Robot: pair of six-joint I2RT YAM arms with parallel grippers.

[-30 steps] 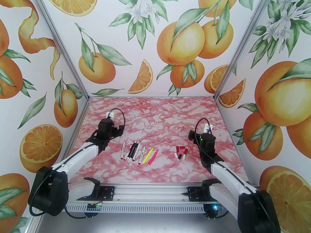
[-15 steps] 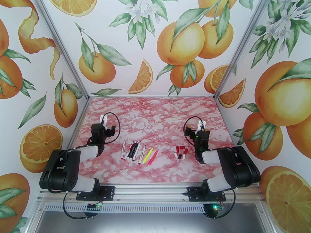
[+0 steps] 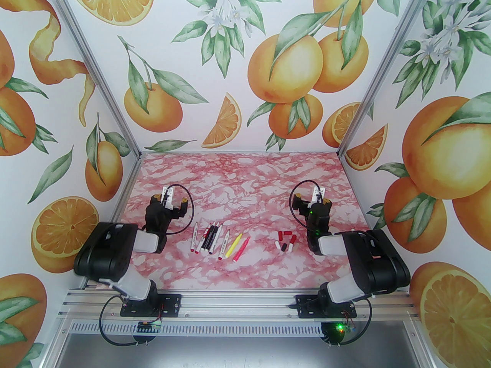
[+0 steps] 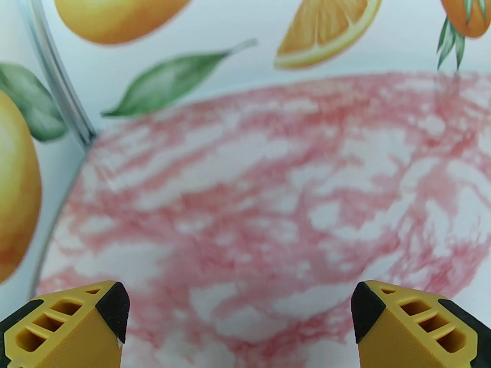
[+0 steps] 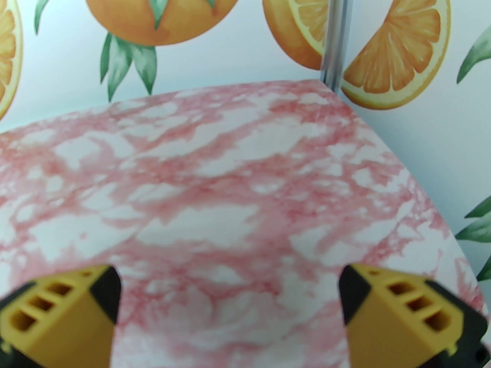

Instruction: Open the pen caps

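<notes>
Caps, mostly red, loose near pens; L tool & R tool spread wide, empty.

The left arm, jointed, white shells on black housings, is folded with its elbow raised near its base and its forearm reaching forward. The left pincer, black with yellow, black-padded tips, points ahead and slightly down. Its jaws are spread wide with nothing between them, as the left wrist view confirms. The right arm mirrors that fold. The right pincer, of the same make, likewise gapes wide and holds nothing.
</notes>
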